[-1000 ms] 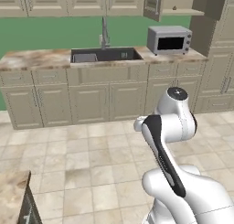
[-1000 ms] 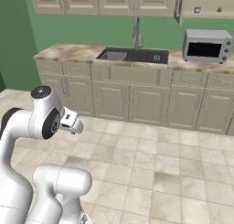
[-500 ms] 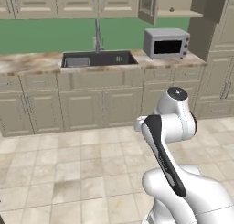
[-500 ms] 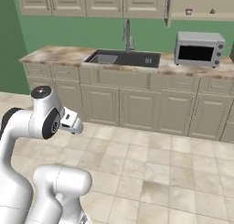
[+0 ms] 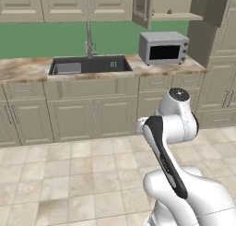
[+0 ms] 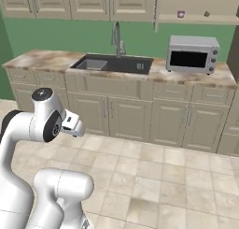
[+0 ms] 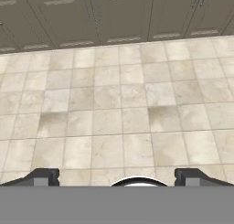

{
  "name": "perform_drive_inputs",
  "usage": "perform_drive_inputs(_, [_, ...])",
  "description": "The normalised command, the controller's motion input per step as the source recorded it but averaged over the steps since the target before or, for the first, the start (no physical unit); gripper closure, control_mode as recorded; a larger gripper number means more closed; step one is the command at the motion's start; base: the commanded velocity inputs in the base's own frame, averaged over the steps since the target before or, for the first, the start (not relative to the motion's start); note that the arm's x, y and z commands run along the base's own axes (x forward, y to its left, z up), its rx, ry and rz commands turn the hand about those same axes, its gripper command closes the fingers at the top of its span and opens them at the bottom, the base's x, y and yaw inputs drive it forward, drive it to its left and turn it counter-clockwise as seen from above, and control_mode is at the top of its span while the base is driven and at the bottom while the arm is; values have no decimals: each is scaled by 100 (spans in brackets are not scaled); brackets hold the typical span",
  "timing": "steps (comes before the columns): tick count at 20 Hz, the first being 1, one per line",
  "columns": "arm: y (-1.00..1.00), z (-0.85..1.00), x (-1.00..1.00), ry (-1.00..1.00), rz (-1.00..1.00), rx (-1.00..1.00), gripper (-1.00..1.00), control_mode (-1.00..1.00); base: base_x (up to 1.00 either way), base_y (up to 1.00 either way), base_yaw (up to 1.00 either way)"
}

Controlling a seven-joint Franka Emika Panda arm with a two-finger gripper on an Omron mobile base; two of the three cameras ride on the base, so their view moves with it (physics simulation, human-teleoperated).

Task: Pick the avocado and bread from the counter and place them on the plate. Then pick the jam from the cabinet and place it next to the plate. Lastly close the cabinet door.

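Sitting on the shelf of the open upper cabinet (image 5: 177, 6), the jam (image 5: 169, 11) shows as a tiny purplish object above the microwave (image 5: 164, 47); in the right base view it appears toward the left of the shelf (image 6: 206, 13), with a small brown item to its right. The cabinet door (image 5: 142, 8) stands swung out toward the room, at the left edge of the opening. Below runs the marbled counter (image 5: 27, 68), with the sink (image 5: 90, 64) and faucet (image 5: 89, 40) at its middle and the microwave to the right. Avocado, bread and plate cannot be identified on the stretch of counter shown. The gripper (image 7: 117, 178) points down at the tiled floor (image 7: 119, 104), its fingers spread wide and holding nothing; beige lower cabinet fronts (image 7: 114, 15) lie across the top of the hand view. Judged from this, the arm is folded close to the base, well apart from the counter, and every task item lies farther forward and higher than the gripper, the jam up and to the right. The task appears to be at its travel stage, with no pick yet begun; the next move calls for closing on the counter.
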Motion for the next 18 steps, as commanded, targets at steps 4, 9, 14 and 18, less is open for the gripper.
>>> perform_drive_inputs(4, [0,0,0,0,0,0,-100,100,57,-51,0])
perform_drive_inputs(9, [0,0,0,0,0,0,-100,100,57,-52,0])
perform_drive_inputs(14, [0,0,0,0,0,0,-100,100,55,-54,0])
perform_drive_inputs(18, [0,0,0,0,0,0,-100,100,53,-54,1])
